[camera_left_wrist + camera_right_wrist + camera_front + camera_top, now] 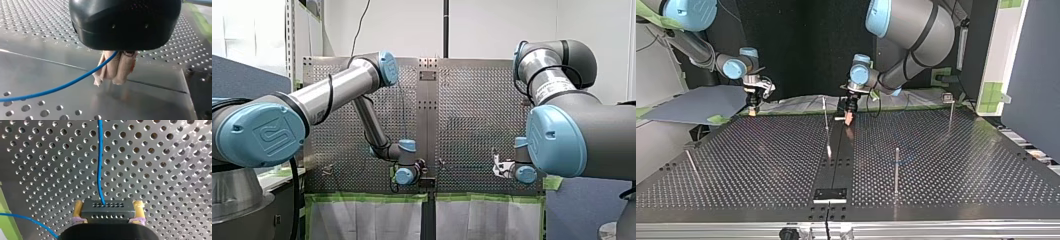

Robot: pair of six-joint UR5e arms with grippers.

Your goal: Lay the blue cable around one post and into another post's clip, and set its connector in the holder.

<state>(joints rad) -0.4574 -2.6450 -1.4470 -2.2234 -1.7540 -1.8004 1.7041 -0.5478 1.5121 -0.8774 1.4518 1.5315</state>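
Right gripper (108,207) clamps connector (107,214); blue cable (100,157) runs straight ahead.

In the front view, the perforated table (472,110) filled the middle of the frame. Green tape (367,198) ran along its lower edge and pale sheets (362,220) hung below. A black pole (445,27) stood at upper centre against the white wall. In the top view, a grey board (696,102) lay at centre left, with a black backdrop (801,45) behind it.
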